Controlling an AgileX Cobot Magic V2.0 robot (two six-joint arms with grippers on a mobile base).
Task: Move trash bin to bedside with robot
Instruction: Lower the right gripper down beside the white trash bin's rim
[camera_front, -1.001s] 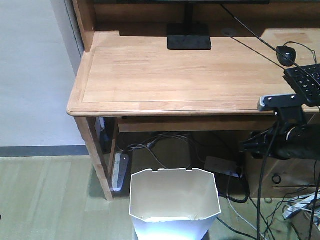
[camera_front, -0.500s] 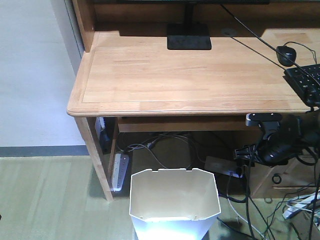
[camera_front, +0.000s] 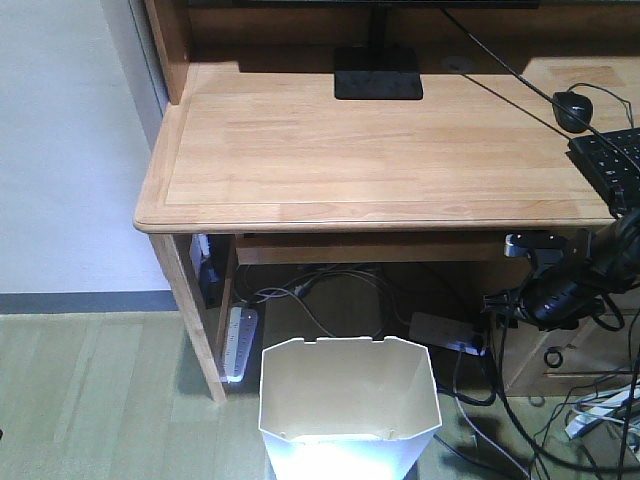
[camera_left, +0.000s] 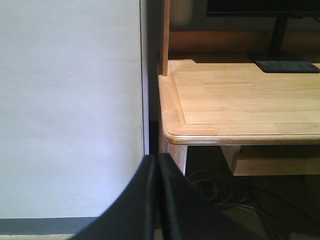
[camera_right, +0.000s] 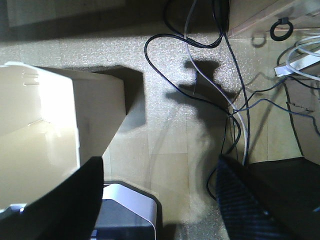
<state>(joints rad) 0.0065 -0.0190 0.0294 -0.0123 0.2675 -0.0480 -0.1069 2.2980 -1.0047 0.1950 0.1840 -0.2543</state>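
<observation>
I'm counting one trash bin (camera_front: 348, 395) at six o'clock, one desk (camera_front: 380, 160), one monitor stand (camera_front: 378, 85) at twelve, one mouse (camera_front: 573, 110) and one keyboard (camera_front: 612, 165) at two, at least two power strips (camera_front: 238, 340), one black arm (camera_front: 560, 290) at four.

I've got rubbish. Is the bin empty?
Seems empty: the trash bin shows only bare cream walls; its bottom is hidden.

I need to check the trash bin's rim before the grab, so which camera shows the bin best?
The front-facing view: the trash bin shows its whole angular rim and cream inside, though its base is cut off. The right wrist view catches only one corner and side of the bin at left. The left wrist view shows none of it.
</observation>
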